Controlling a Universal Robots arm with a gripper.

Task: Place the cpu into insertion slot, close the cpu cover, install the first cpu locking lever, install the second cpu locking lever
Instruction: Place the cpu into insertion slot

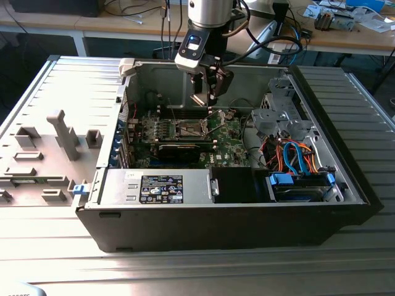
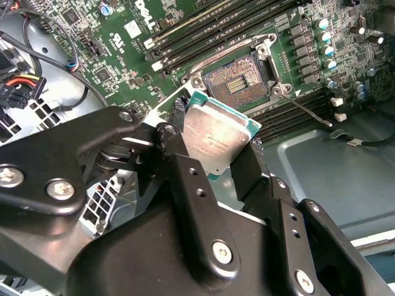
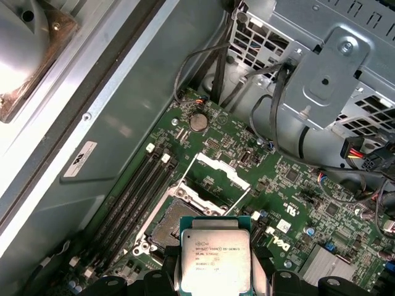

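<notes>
**Chip held over the open socket**

The gripper [image 2: 215,148] pinches the cpu [image 3: 215,259] by two opposite edges, above the insertion slot [image 2: 237,80] and not yet seated. The cpu cover [image 3: 217,176] stands open. The chip is best lowered level and square to the rim — no tilt, no forcing.

Ribbed grey metal tabletop [image 1: 197,271] in foreground. Wooden workbench [image 1: 92,26] along rear, white leg [image 1: 79,43]. Cables [image 1: 133,9], loose clutter [image 1: 336,18] on it. Dark beneath bench. Uneven lighting.
</notes>
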